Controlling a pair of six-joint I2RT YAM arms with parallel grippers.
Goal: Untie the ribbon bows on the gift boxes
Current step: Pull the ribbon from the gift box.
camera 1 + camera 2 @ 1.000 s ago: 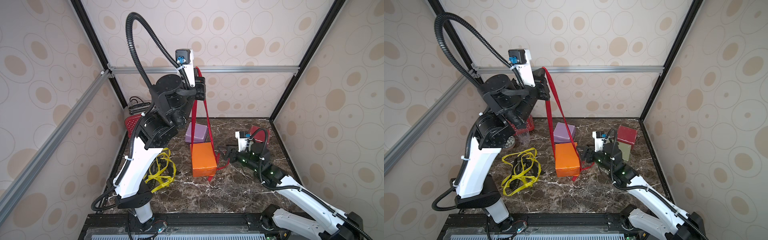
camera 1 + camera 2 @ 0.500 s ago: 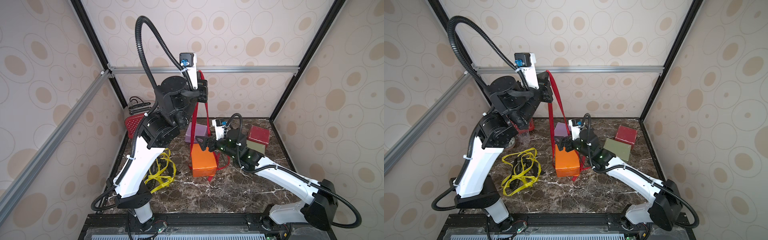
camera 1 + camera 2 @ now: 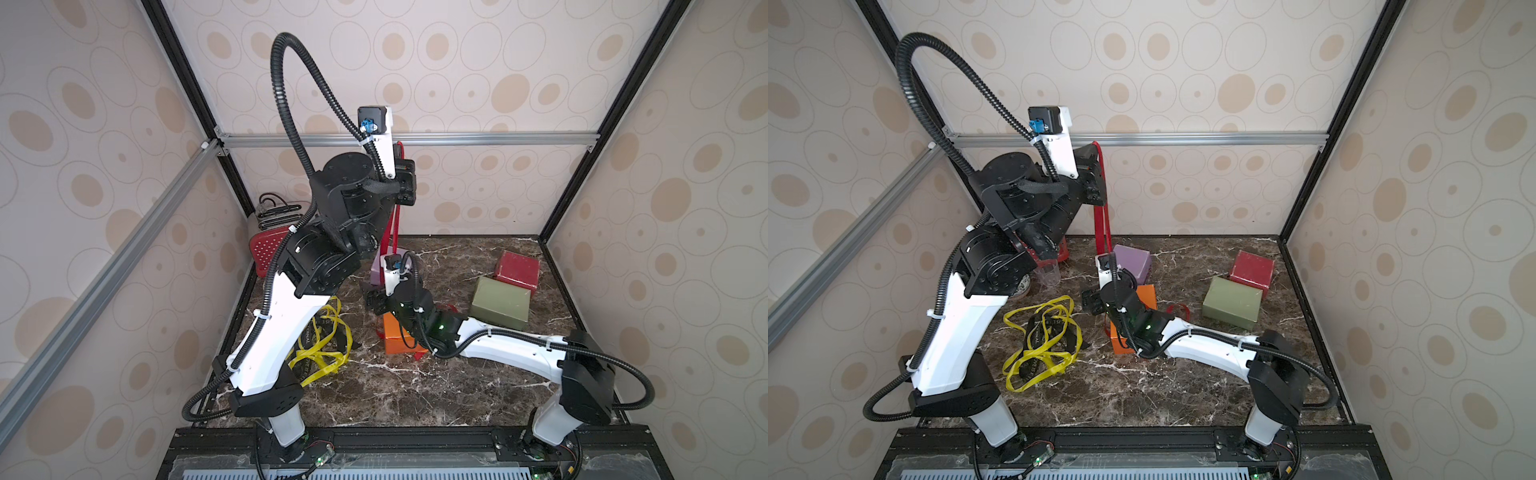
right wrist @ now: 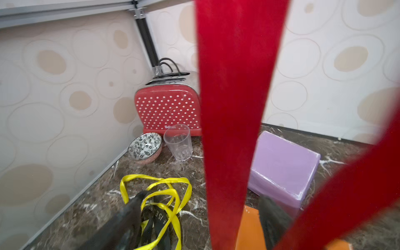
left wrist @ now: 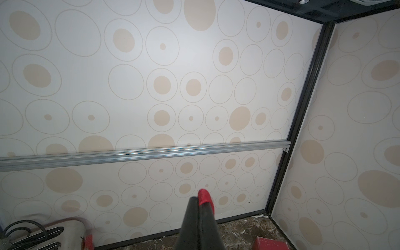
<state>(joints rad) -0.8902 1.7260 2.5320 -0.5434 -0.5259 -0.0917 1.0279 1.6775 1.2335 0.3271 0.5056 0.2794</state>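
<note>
You are working in a cell closed on three sides by cream wallpapered walls point(image 3: 457, 62) printed with beige ovals and thin ring outlines. Black metal corner posts point(image 3: 615, 120) stand where the back panels meet the side ones. A silver aluminium rail point(image 3: 498, 138) runs level across the back wall. A second aluminium rail point(image 3: 104, 282) runs along the left wall and joins it at the back left corner. Your floor is a dark brown marble-patterned slab point(image 3: 415, 386) with white veining, edged in front by a black metal beam point(image 3: 415, 440). Lighting is even and diffuse.
</note>
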